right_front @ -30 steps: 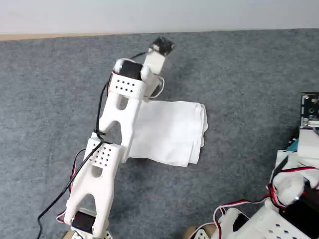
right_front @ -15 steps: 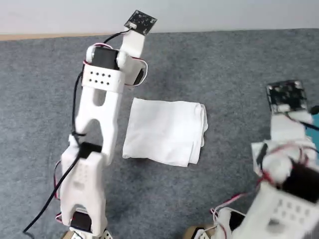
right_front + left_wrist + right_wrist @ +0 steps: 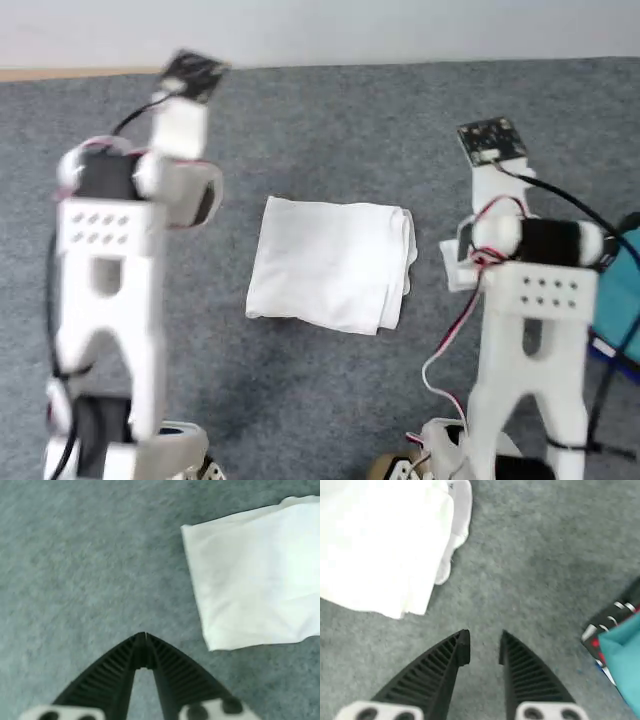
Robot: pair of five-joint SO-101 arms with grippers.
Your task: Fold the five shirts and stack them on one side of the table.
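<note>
Though flanked, shirt (image 3: 330, 262) edges free

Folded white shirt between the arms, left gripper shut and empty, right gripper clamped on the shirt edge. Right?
No. The right gripper is open and empty over bare grey mat, apart from the shirt; the right wrist view shows it. Correct: left gripper shut and empty, shirt between the arms.
</note>
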